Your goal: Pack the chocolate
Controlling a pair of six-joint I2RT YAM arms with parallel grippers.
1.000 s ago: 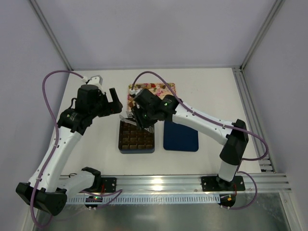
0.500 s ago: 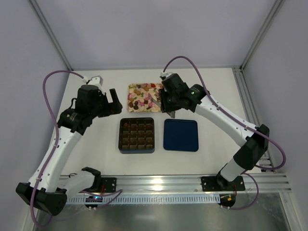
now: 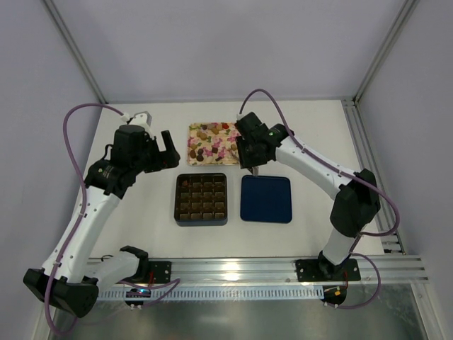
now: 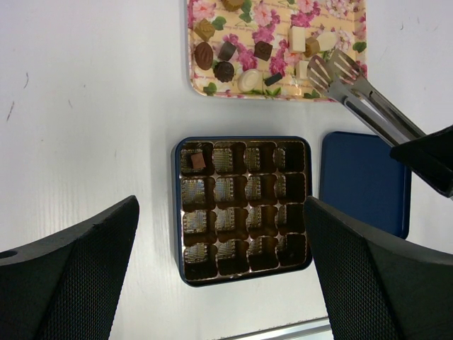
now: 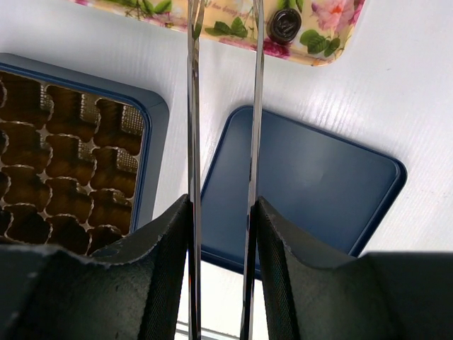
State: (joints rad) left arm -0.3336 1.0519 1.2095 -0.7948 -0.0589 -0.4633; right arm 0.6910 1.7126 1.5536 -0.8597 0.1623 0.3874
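Left end effector: jaws spread wide, nothing between them; mid-left of the top view.
Right end effector: narrowed onto metal tongs, whose tips sit over the right end of the floral tray.
Surface: white.
Floral tray: upper centre, carrying most of the chocolate.
Brown grid box: centre, with one brown piece in its upper-left cell.
Navy lid: flat, just right of the box.

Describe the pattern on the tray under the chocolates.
Tray: cream, pink flowers, green leaves; best in left wrist view.
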